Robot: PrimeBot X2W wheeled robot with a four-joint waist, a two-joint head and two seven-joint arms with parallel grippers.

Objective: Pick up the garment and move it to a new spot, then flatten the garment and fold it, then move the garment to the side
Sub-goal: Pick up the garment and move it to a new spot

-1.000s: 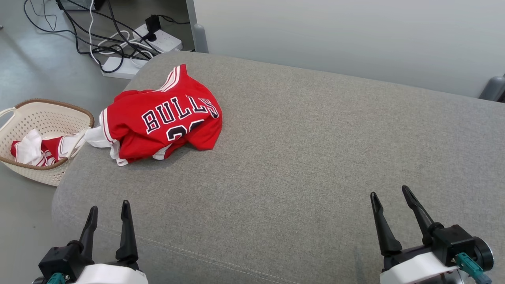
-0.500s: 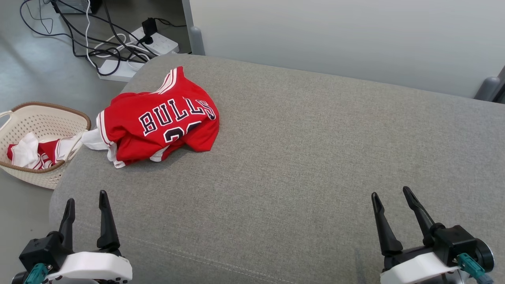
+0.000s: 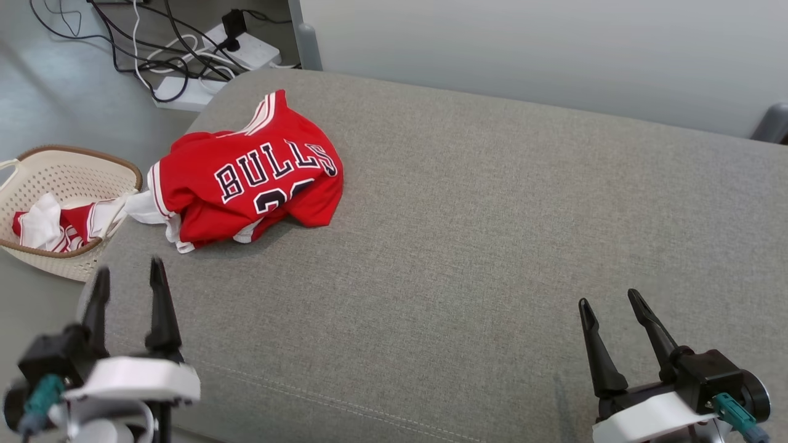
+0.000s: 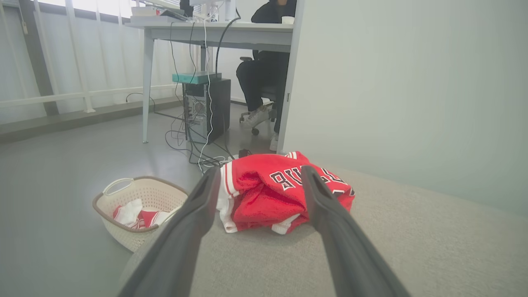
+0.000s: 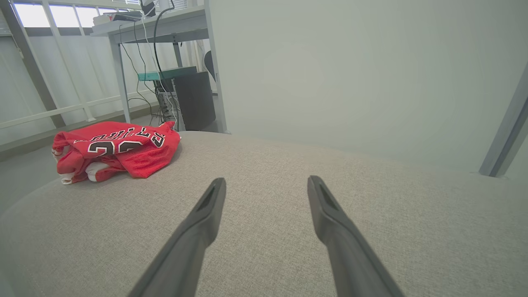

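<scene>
Left gripper (image 4: 258, 175): both dark fingers spread wide, nothing between them, above the grey upholstered surface (image 4: 412, 231). Beyond the tips, a crumpled red Bulls jersey (image 4: 264, 194) lies on that surface near its far left corner. On the floor to the left, a cream basket (image 4: 123, 235) holds red-and-white cloth (image 4: 136, 214). Behind: desk (image 4: 214, 35), computer tower (image 4: 202, 109), cables (image 4: 198, 152), seated person (image 4: 264, 74).

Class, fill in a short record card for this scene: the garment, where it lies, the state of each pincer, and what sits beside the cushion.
Garment: red jersey, crumpled, lettered BULLS
Place: far left corner of the grey cushion
Left pincer: open, empty, short of the jersey
Right pincer: open, empty, over bare cushion, far from the jersey
Beside the cushion: pale basket on the floor, with red and white cloth inside
Task step: pick-up not yet done
</scene>
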